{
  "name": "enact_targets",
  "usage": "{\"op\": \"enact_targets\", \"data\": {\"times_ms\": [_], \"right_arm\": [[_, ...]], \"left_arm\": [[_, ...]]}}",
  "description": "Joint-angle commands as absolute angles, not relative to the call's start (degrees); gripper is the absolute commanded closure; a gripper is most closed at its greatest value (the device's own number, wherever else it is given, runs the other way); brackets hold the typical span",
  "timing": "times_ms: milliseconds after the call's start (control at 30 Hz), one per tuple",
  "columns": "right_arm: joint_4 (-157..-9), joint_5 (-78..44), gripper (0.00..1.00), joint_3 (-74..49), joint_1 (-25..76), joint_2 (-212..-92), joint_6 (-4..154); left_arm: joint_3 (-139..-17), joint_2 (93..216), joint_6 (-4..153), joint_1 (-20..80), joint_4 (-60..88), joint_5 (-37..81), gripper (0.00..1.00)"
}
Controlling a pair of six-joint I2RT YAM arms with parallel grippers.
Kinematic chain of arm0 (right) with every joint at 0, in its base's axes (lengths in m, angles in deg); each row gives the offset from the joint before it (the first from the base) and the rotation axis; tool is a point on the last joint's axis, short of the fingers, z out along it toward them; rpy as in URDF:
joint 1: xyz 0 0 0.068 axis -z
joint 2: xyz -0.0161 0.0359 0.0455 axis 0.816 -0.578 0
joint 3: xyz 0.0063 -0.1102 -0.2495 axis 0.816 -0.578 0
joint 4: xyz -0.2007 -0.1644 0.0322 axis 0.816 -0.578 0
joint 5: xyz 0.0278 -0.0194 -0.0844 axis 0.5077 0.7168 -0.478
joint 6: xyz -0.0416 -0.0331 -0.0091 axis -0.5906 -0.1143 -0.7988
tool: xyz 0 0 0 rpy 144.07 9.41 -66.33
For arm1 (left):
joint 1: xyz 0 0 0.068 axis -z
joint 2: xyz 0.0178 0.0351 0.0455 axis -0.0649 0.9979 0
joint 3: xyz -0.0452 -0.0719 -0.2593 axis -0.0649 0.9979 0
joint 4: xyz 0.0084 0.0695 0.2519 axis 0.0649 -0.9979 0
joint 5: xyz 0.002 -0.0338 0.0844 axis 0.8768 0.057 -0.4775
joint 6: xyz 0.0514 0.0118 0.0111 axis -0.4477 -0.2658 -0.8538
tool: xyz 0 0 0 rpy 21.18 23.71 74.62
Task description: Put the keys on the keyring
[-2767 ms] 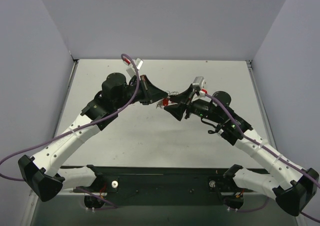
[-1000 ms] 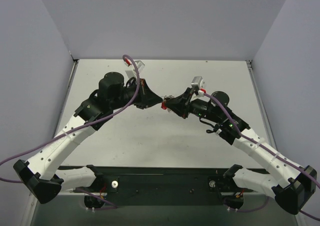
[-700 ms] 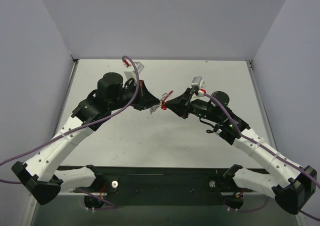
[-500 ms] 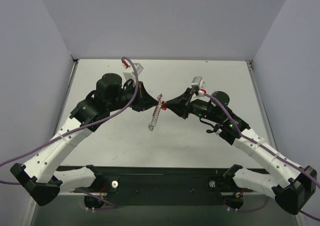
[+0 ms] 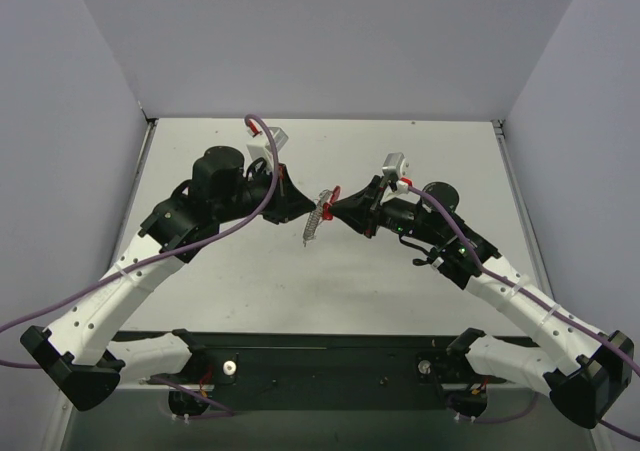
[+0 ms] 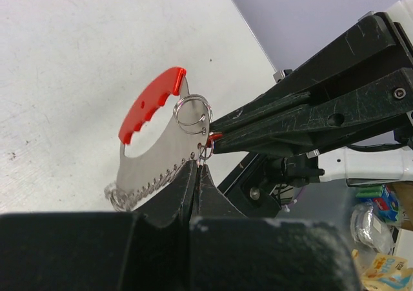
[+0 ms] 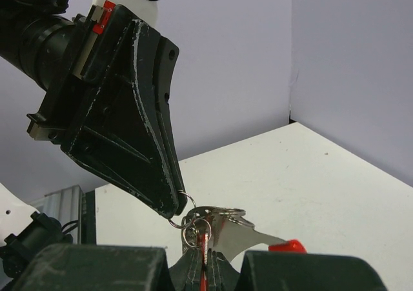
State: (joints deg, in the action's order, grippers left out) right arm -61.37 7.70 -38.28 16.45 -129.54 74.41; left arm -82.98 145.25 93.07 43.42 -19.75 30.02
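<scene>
The keyring hangs in the air between my two grippers in the top view (image 5: pixel 317 218). In the left wrist view its red arc (image 6: pixel 151 98) tops a grey-silver band (image 6: pixel 157 170) that carries small silver rings (image 6: pixel 191 113). My left gripper (image 6: pixel 197 168) is shut on a small ring at the band's end; it also shows in the top view (image 5: pixel 303 211). My right gripper (image 7: pixel 205 257) is shut on a key's small red tag (image 7: pixel 205 247) right at the keyring (image 7: pixel 255 230), tip to tip with the left fingers (image 7: pixel 132 130). The key's metal is hidden.
The white table (image 5: pixel 330 271) lies well below both grippers, walled by grey panels on three sides. Purple cables (image 5: pixel 255 196) loop off both arms. The black base rail (image 5: pixel 320 356) runs along the near edge.
The left arm has drawn back to the left. The keyring, first bunched between the tips, swung down and hung long half a second ago, and now hangs shorter and higher. Both grippers stay shut.
</scene>
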Motion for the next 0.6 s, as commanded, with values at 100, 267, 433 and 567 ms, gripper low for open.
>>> {"op": "enact_targets", "data": {"times_ms": [100,267,433,567], "right_arm": [[-58.55,6.36,1.0,-36.56,17.69,-128.32,73.66],[-58.11,6.89,1.0,-36.65,18.13,-128.32,74.18],[-57.85,7.33,1.0,-36.65,18.3,-128.41,74.54],[-57.58,7.42,1.0,-36.82,18.48,-128.41,74.71]], "left_arm": [[-85.82,144.0,90.0,43.01,-21.4,30.09,1.0],[-85.38,143.83,89.03,43.01,-21.57,30.09,1.0],[-84.85,143.48,88.06,43.01,-21.66,30.09,1.0],[-84.41,143.56,87.45,43.01,-21.75,29.74,1.0]]}}
